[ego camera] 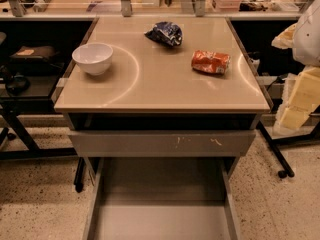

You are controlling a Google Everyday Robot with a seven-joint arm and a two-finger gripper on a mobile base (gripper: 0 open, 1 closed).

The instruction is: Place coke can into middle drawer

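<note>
coke can (210, 62) on its side, right part of table (165, 91) | middle drawer (162, 219) pulled open below | gripper (298, 101) apparently the pale shape at the right edge, off the table; open

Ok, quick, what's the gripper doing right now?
Gripper: right edge, beside the table; open. Coke can lies on the table.
</note>
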